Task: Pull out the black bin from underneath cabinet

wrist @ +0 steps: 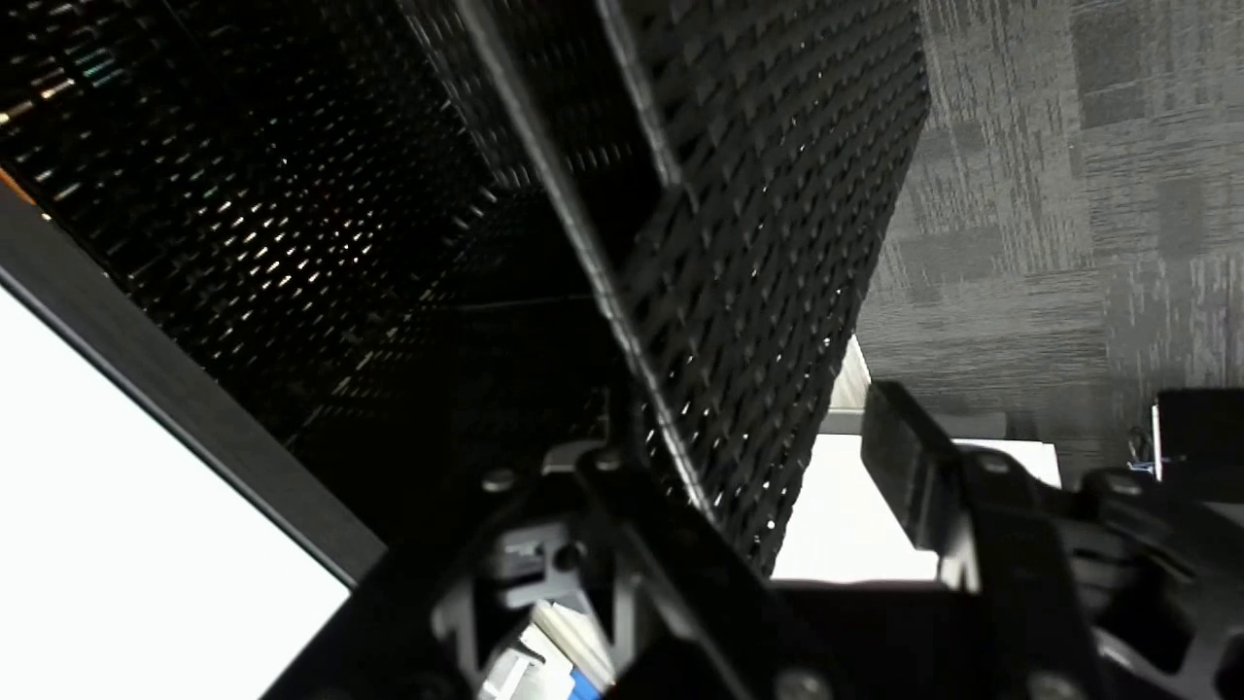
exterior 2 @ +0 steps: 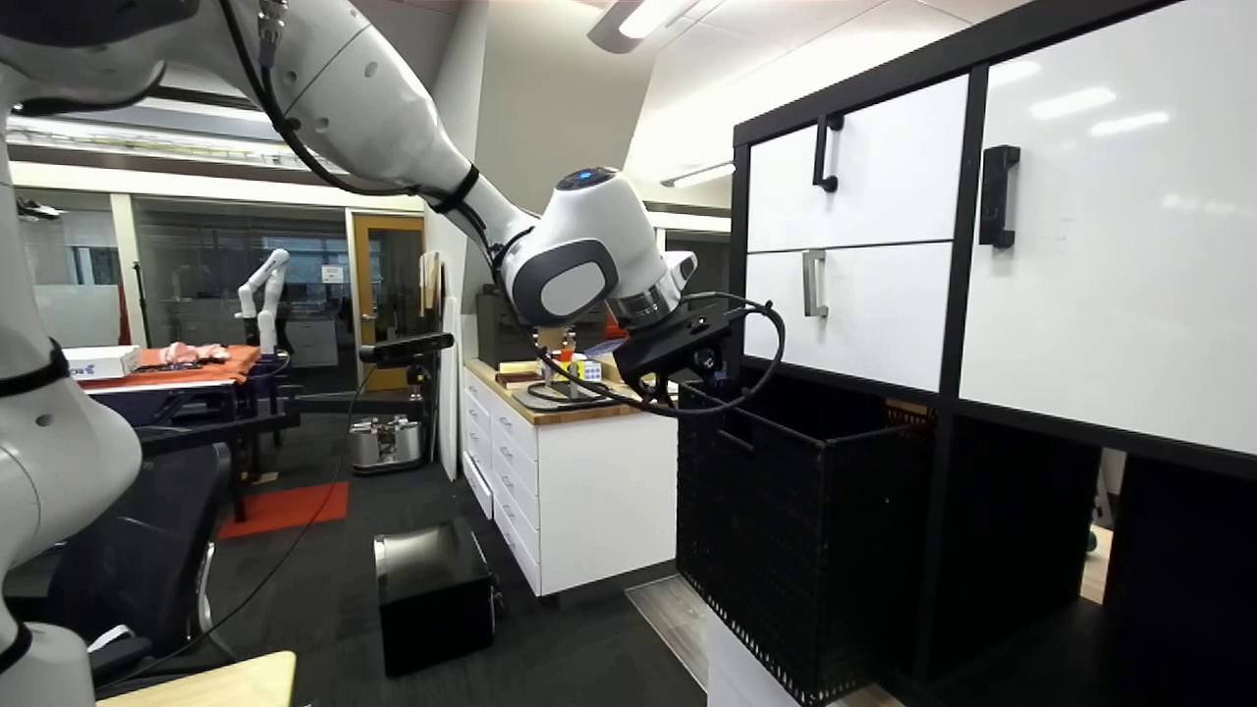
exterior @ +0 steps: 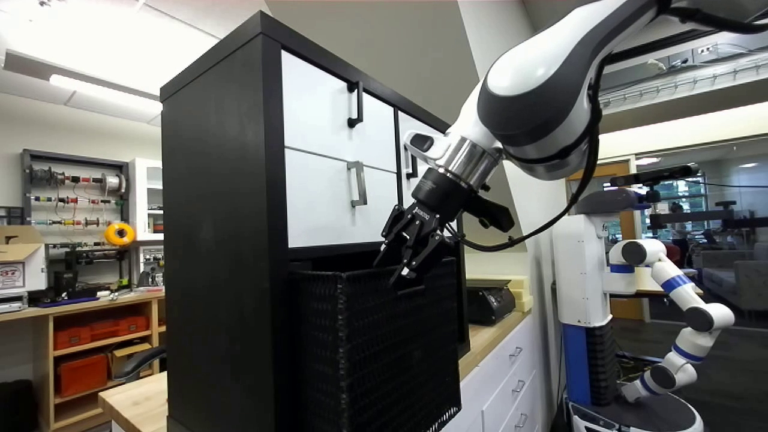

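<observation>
Wrist view: one claw [wrist: 753,462], two fingers apart, the front rim of the one bin [wrist: 777,243] between them (contact I cannot tell). In both exterior views the bin juts from beneath three white fronts [exterior 2: 894,167] of the cabinet [exterior: 216,240]. Farther off, only in an exterior view, stands one blue-banded robot [exterior: 585,300]; only in an exterior view, one red floor patch [exterior 2: 285,511].

Dark carpet [exterior 2: 579,648], a wood-topped white drawer unit [exterior 2: 584,501], yellow-framed door [exterior 2: 393,295] and lit ceiling lamp [exterior 2: 646,20].

Red boxes [exterior: 82,374] sit on wooden shelves [exterior: 44,366], a white box [exterior 2: 98,362] on a table [exterior 2: 238,366].
</observation>
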### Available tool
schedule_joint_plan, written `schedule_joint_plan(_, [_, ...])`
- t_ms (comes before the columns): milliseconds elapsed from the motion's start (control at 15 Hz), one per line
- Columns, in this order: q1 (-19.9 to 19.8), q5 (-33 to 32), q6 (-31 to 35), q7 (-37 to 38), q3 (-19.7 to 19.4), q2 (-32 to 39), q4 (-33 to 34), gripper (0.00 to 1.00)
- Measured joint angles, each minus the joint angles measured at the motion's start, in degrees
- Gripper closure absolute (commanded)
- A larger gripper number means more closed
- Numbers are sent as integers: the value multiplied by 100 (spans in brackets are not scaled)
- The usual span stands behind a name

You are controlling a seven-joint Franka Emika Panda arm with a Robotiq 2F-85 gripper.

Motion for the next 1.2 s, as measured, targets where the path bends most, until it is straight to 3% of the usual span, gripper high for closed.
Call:
schedule_joint_plan(133, [118,-425,-217,527,-276,-158,-77,1])
schedule_joint_plan(333, [105,-1494,-879,1895,-667,-364,-68,0])
schedule_joint_plan(600, [694,-2274,-1948,3361,-1575,-398,288,0])
schedule_joint_plan(867, [990,-2489,-2856,4587,-1991,-398,670,0])
schedule_joint_plan(1200, [1094,-2469,-3543,5836,-2247,-397,843,0])
